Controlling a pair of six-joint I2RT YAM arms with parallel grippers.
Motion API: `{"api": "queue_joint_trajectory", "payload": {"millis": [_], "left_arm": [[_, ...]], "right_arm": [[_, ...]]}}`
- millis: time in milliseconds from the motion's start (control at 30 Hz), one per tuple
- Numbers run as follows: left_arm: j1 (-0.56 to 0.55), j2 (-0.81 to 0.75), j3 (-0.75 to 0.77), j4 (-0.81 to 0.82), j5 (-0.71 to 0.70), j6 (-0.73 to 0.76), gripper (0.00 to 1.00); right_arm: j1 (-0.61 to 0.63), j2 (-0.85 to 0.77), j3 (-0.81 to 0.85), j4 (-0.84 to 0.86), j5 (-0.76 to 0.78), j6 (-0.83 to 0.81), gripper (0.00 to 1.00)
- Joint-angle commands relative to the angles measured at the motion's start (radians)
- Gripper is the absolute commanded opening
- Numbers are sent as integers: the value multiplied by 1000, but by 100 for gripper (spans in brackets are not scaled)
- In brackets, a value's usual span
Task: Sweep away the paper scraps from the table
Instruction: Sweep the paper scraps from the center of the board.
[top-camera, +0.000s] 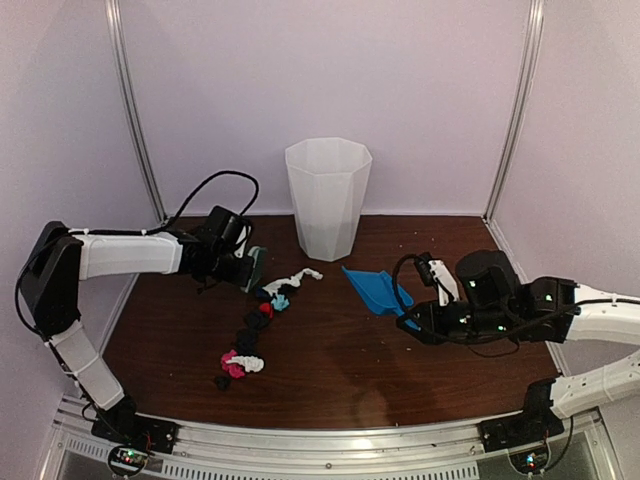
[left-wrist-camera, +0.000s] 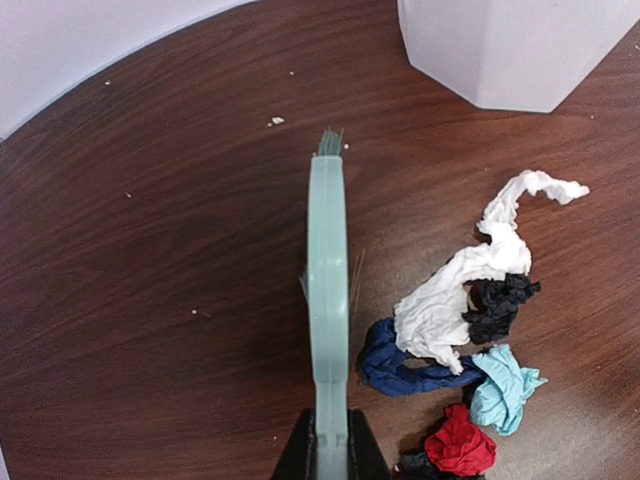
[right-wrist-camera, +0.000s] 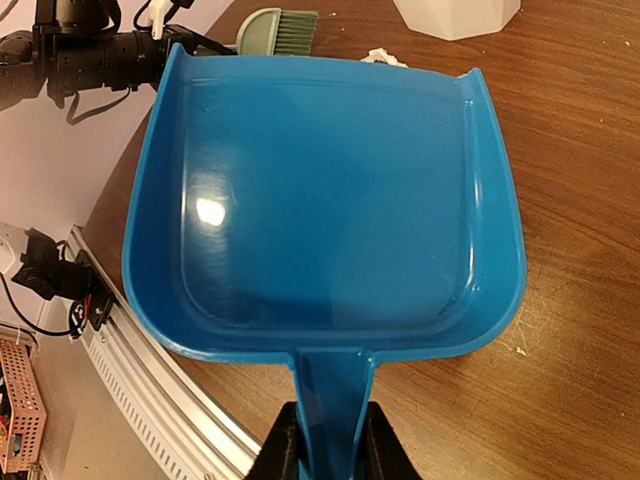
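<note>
On the tabletop: small wrinkly paper scraps (top-camera: 252, 330) are lying in a loose trail across the middle of the dark reddish-brown wood-grain tabletop (top-camera: 400, 370), running from near the far bin toward the front rail.
Scrap colours: in the left wrist view a long white strip (left-wrist-camera: 440, 310) is lying over a navy one, with black, pale blue and red wads just beside it; in the top view, pink and white wads are sitting at the near end of the trail.
Left pincer: the left pincer (top-camera: 238, 262) is clamping narrowly on the handle of a mint-green plastic hand brush (top-camera: 256, 268).
Brush position: the hand brush (left-wrist-camera: 327, 280) is showing edge-on to its own camera, just left of the navy scrap; whether it is touching the scrap cannot be told.
Right pincer: the right pincer (right-wrist-camera: 325, 440) is gripping the flat handle of a blue plastic dustpan (right-wrist-camera: 330, 200).
Dustpan position: the dustpan (top-camera: 375, 290) is sitting tilted to the right of the trail, apart from it, with its open lip facing the scraps and the brush.
Bin: a white faceted plastic bin (top-camera: 327, 205) is standing upright at the back of the tabletop, beyond the far end of the trail.
Crumbs: a few pale specks (left-wrist-camera: 276, 121) are dotting the wood left of the brush.
</note>
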Motion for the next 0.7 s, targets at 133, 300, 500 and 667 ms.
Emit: {"api": "queue_joint_trajectory", "payload": {"millis": [133, 300, 500, 667], "left_arm": [[4, 37, -27, 83, 198, 1, 0], [-21, 33, -61, 79, 257, 2, 0], [-89, 5, -101, 83, 265, 2, 0], [-155, -20, -109, 65, 259, -3, 0]], "right_arm": [[31, -46, -26, -7, 85, 33, 0], [42, -68, -39, -19, 98, 46, 0], [57, -79, -44, -38, 118, 61, 0], [75, -86, -62, -72, 152, 80, 0]]}}
